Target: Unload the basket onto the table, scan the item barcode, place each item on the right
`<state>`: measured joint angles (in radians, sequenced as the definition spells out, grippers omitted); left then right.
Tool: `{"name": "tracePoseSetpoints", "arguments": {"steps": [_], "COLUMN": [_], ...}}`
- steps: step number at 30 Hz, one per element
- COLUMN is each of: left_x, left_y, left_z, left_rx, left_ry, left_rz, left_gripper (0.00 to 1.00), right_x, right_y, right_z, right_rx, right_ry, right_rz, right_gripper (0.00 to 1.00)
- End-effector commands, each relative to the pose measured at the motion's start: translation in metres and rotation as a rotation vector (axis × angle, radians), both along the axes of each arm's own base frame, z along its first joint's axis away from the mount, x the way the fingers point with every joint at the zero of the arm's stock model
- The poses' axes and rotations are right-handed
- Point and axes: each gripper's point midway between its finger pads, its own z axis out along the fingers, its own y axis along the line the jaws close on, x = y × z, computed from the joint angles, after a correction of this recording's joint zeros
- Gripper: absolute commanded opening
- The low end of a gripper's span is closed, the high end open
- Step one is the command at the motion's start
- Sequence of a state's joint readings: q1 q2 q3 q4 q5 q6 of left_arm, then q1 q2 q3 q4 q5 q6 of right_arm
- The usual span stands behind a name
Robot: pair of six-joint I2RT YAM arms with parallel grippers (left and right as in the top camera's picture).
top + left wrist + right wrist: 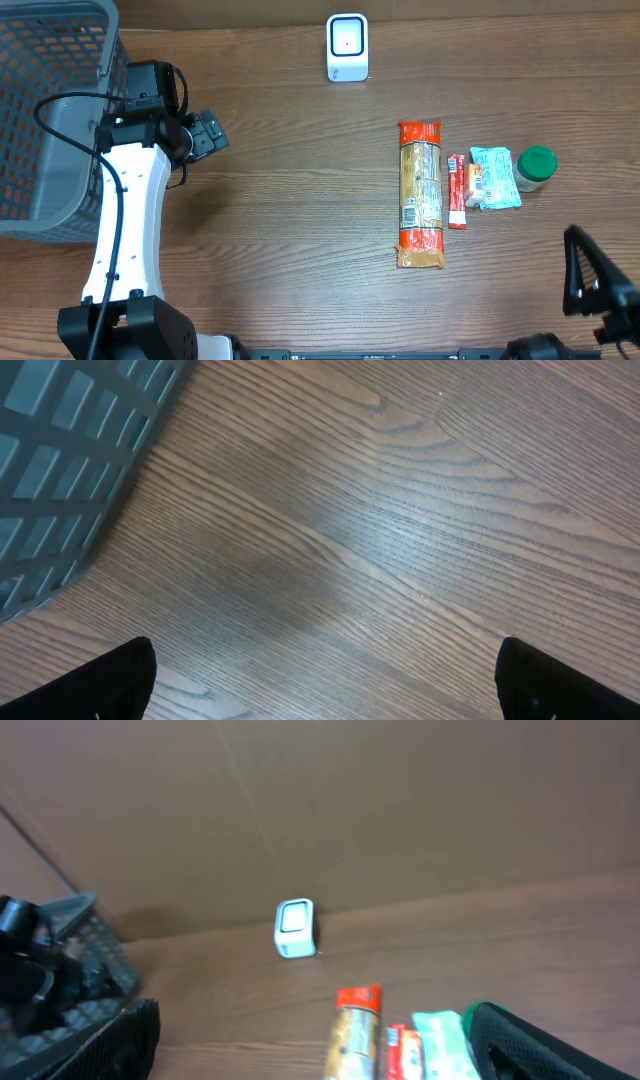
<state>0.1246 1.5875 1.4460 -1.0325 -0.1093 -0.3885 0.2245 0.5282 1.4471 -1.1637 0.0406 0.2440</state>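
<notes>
The white scanner [347,47] stands at the top middle of the overhead picture, on the brown wood table [290,230]. Five things to scan lie in a row on the right side, well apart from the scanner. The long noodle packet [421,194] with orange ends is first. Just beside it is a thin red stick packet [457,191]. Next comes a small orange and white box, then a light blue packet [495,177]. Last is a small jar with a green lid [535,168], close by the blue packet.

The left gripper [205,135] is in the upper left, next to the gray basket [50,120]. Its jaws are spread wide and hold nothing; only bare wood shows between them.

The right gripper [598,278] is in the lower right corner, below the jar and apart from the row. Its jaws are wide too, and nothing is in them.
</notes>
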Motion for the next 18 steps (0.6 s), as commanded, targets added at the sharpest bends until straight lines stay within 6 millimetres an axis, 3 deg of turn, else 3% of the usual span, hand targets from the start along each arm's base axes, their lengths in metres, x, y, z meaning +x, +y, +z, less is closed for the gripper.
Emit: {"name": "tracePoseSetpoints", "arguments": {"steps": [1, 6, 9, 18], "left_x": [0.0, 0.0, 0.0, 0.0], "left_y": [0.0, 0.0, 0.0, 0.0], "left_z": [-0.004, -0.004, -0.004, -0.004], "left_rx": [0.005, 0.005, 0.005, 0.005], "left_ry": [0.013, 0.013, 0.013, 0.013], "left_rz": [-0.01, -0.01, -0.01, -0.01], "left_gripper": [1.0, 1.0, 1.0, 1.0], "right_x": [-0.002, 0.006, 0.016, 0.035], "right_y": [-0.007, -0.009, -0.005, 0.008], "right_z": [-0.029, -0.058, -0.066, -0.045], "right_rx": [-0.041, -0.031, -0.032, -0.038], "right_ry": [-0.018, -0.115, -0.212, -0.684], "right_rz": [-0.039, -0.068, -0.056, -0.016], "right_gripper": [1.0, 1.0, 1.0, 1.0]}}
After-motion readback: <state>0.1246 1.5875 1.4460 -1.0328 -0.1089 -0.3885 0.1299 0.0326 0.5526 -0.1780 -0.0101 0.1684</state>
